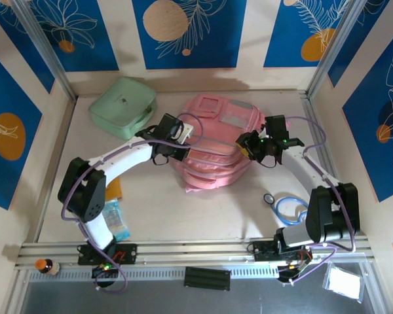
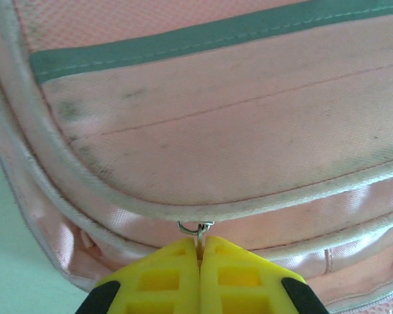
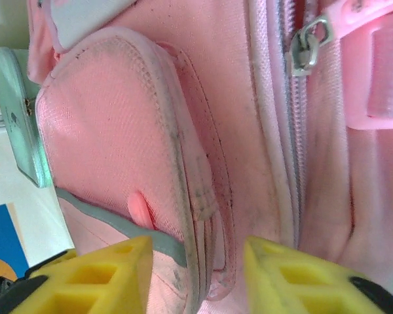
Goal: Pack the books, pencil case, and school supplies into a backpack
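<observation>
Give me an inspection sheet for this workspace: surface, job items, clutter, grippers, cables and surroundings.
Surface: beige table, no spills seen.
Job's things: pink backpack lying mid-table; yellow-orange book partly under the left arm.
Clutter: mint-green case back left; blue looped tube near right; light-blue packet near left.
Grippers: left gripper shut on the backpack's zipper pull; right gripper open, fingers apart over a pocket edge.
Cables: purple cables run along both arms.
Surroundings: blue and cream patterned walls.
</observation>
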Action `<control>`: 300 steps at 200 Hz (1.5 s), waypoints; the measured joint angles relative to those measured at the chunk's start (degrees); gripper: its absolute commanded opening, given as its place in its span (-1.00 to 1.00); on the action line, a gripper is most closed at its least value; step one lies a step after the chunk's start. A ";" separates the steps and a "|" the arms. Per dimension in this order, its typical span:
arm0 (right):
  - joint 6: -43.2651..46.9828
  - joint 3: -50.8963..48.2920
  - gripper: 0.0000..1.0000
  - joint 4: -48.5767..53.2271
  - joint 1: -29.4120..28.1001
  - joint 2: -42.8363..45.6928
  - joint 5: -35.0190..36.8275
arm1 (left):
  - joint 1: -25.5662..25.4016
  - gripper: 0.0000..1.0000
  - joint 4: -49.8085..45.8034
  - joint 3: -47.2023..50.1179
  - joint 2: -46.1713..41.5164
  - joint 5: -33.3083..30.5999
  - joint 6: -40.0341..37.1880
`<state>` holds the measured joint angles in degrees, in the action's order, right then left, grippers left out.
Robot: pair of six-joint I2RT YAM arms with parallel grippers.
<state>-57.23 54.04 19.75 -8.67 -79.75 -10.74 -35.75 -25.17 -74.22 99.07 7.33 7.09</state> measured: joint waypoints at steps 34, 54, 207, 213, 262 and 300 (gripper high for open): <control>-5.14 -3.54 -0.03 0.31 -2.16 6.43 3.34 | -4.39 -1.00 -0.20 -0.63 0.00 -0.22 0.07; -8.70 -4.55 -0.02 0.46 -4.15 8.85 4.96 | -7.15 -1.00 -0.31 -1.29 0.04 0.13 0.07; -10.80 -1.97 -0.78 0.72 -7.21 2.62 7.37 | -9.73 -1.00 -4.92 -6.19 2.62 -1.55 0.02; -10.54 -1.97 -0.79 0.79 -7.13 2.69 7.37 | -9.44 -1.00 -5.31 -6.19 2.62 -1.64 0.00; -8.33 -1.97 -0.83 0.85 -6.27 2.82 7.30 | -4.92 -1.00 -7.23 -6.21 2.64 -1.75 -1.09; -7.23 -1.97 -0.83 0.39 -6.27 2.82 7.06 | -2.56 -0.89 -9.40 -10.34 5.20 -1.11 -0.98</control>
<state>-64.47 52.07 20.14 -14.94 -76.93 -3.68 -38.30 -34.57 -84.55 104.27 6.22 6.11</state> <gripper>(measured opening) 0.086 0.062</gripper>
